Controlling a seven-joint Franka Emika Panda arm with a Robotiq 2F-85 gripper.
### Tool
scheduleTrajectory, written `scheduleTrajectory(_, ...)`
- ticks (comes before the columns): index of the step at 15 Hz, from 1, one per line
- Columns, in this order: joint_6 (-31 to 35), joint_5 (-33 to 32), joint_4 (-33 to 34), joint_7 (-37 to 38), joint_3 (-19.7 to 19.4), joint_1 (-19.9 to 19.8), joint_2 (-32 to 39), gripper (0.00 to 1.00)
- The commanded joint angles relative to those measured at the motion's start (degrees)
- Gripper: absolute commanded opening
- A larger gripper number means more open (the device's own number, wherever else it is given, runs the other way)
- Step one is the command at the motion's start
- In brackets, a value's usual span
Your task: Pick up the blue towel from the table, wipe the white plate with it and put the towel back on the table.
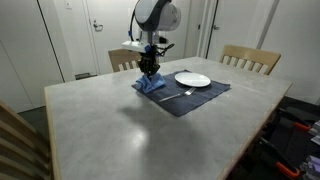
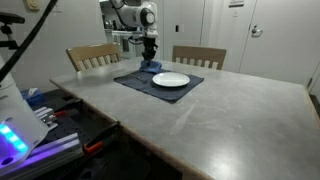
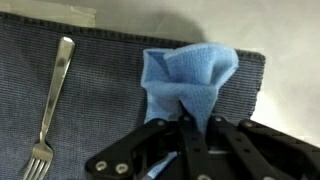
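The blue towel (image 3: pixel 185 80) is bunched up and pinched between my gripper's (image 3: pixel 196 125) shut fingers. It hangs to the dark placemat (image 3: pixel 100 95) near the mat's corner. In both exterior views the gripper (image 1: pixel 150 70) (image 2: pixel 149 58) stands over the towel (image 1: pixel 151 86) (image 2: pixel 147 67) at the placemat's far end. The white plate (image 1: pixel 192 79) (image 2: pixel 170 80) sits on the mat, beside the towel and apart from it. The plate is out of the wrist view.
A fork (image 3: pixel 50 110) lies on the placemat (image 1: pixel 185 95) next to the towel. The mat lies on a grey table (image 1: pixel 130 130). Wooden chairs (image 1: pixel 250 60) (image 2: pixel 92 55) stand at the far edge. Electronics and cables (image 2: pixel 40 130) sit beside the table.
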Motion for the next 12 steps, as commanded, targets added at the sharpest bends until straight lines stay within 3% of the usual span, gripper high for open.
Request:
scheduleTrajectory(1,-3.1,-0.2,4.5,-3.0,0.3,-0.1,3.5,0.03)
scheduleTrajectory(2,-3.8,-0.1,5.1,-3.4,0.2,-0.2,4.0,0.03)
scheduleTrajectory(4,-5.7,-0.4,6.3,-4.9,0.1,-0.3,4.4,0.36)
scheduleTrajectory(12,-7.4,-1.8,4.0,-10.3,-0.9,0.1,-1.3,0.92)
